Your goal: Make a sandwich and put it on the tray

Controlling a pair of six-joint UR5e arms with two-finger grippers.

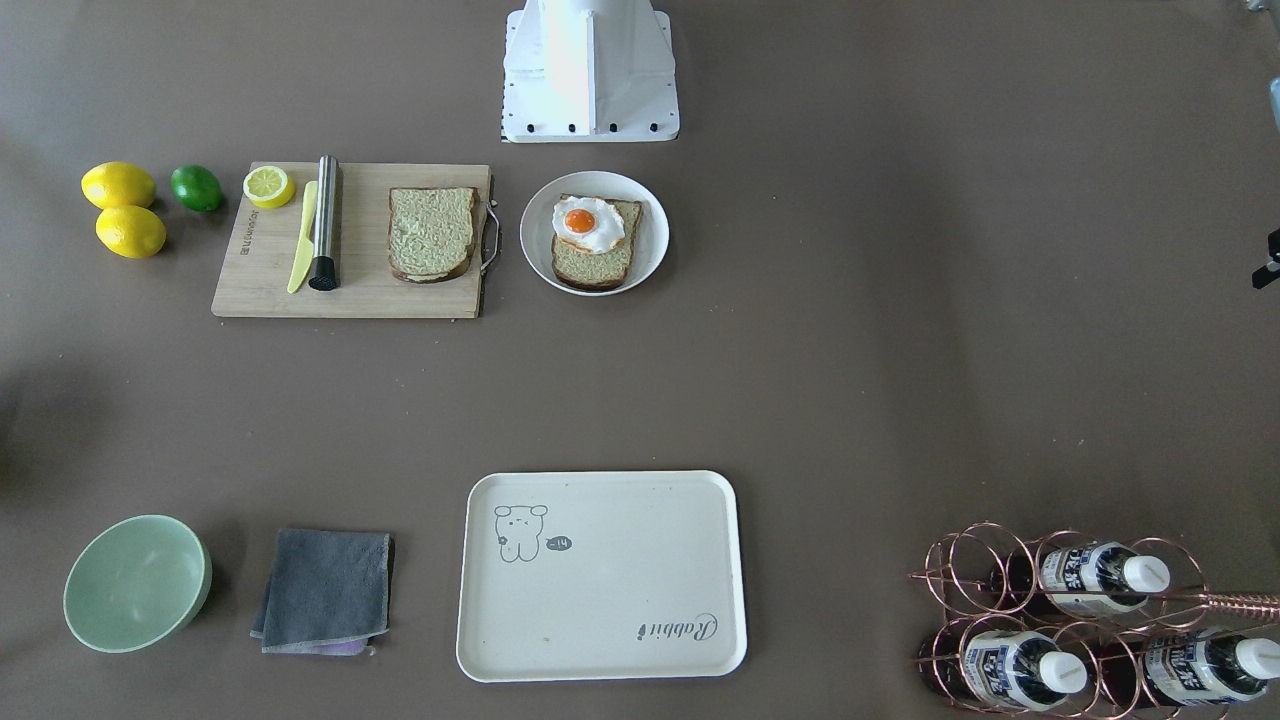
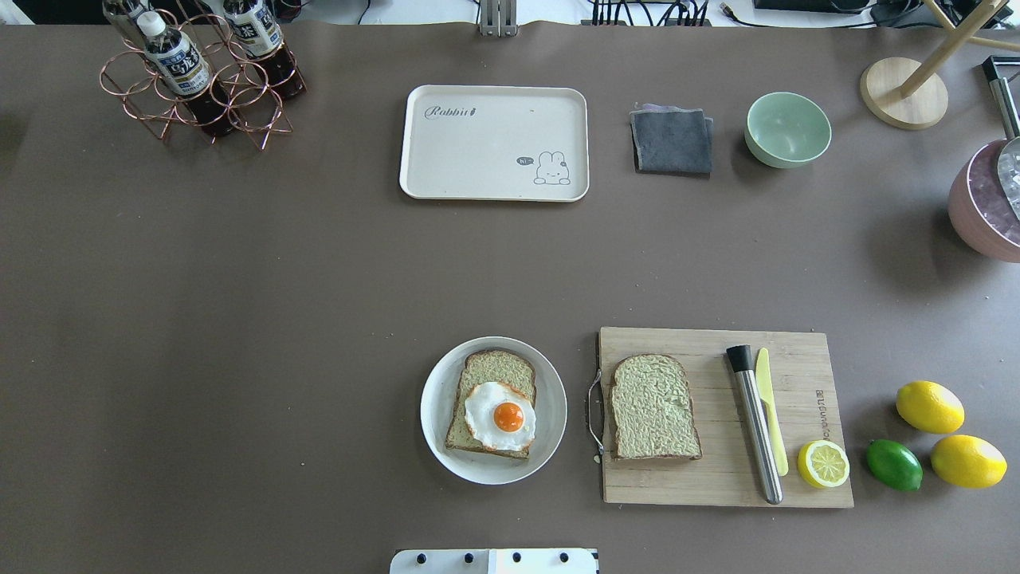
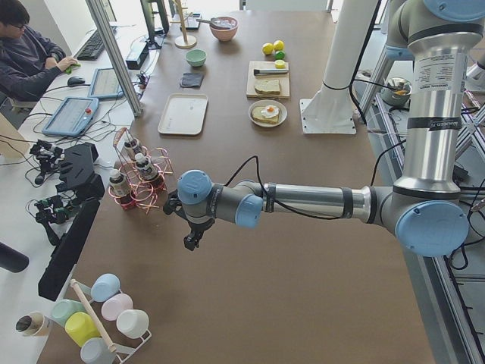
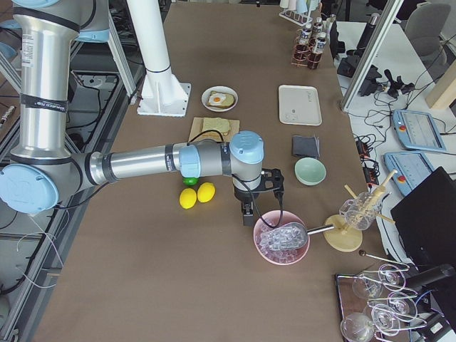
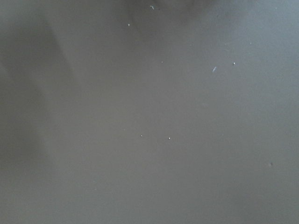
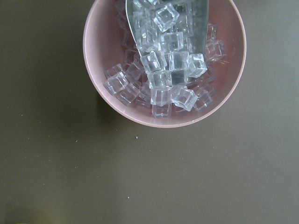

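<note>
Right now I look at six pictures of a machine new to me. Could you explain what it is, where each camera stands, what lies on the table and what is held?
It is a robot with two arms at a table; each ends in a two-finger end effector. Two cameras look down on the table, one from behind the robot, one from across it. Two stand at the table's ends: one shows the left end effector near a bottle rack, the other the right end effector near a pink bowl of ice. Two sit on the wrists: one sees only table, one the ice. A bread slice with a fried egg lies on a white plate, a second slice on a wooden board; the cream tray has nothing on it. I see nothing held.
</note>
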